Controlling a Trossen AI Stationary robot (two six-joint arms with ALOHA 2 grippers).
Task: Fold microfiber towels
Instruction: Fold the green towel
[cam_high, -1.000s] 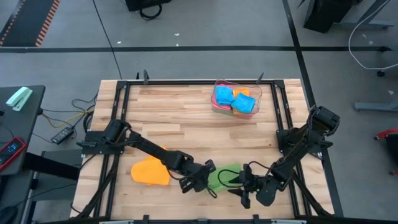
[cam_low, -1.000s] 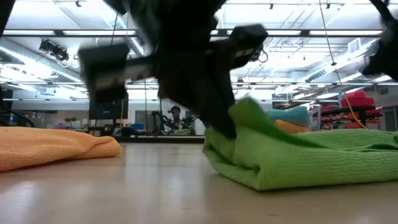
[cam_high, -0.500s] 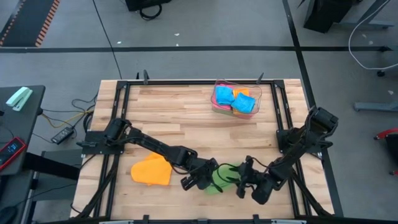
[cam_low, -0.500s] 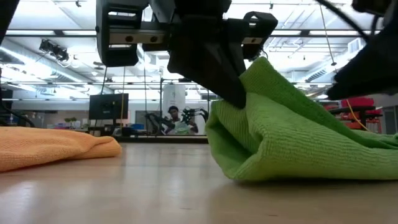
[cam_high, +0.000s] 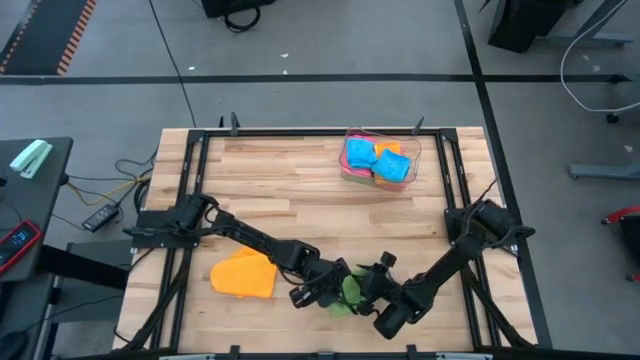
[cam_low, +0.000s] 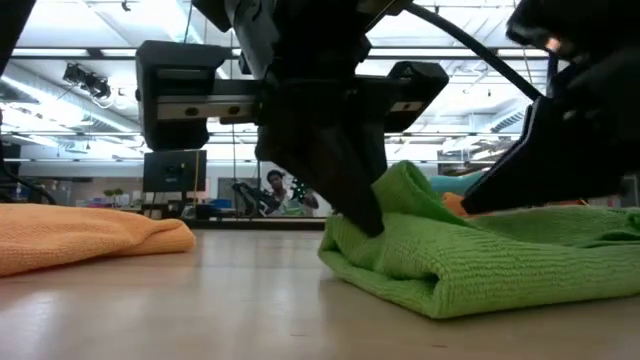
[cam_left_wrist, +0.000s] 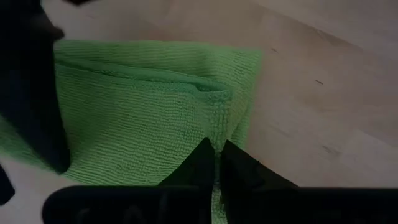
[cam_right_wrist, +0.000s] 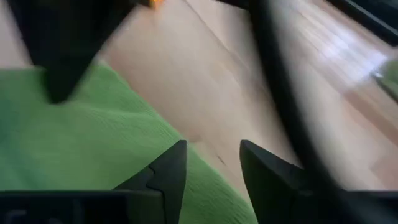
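Green towel (cam_low: 480, 265) lies part-folded at the bench's (cam_high: 300, 190) front edge, left gripper (cam_left_wrist: 216, 163) w/ fingers clenched on its fold, right gripper (cam_right_wrist: 211, 165) released over it; orange towel (cam_high: 243, 274) nearby, others wait in the tray (cam_high: 412, 146).

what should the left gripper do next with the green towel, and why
Probably stay down at the fold while the right gripper closes on the towel. The left gripper is pinched shut on the folded edge of the green towel, which already lies doubled on the table. The right gripper hangs open over the towel, gripping nothing. Staying there would keep the fold in place.
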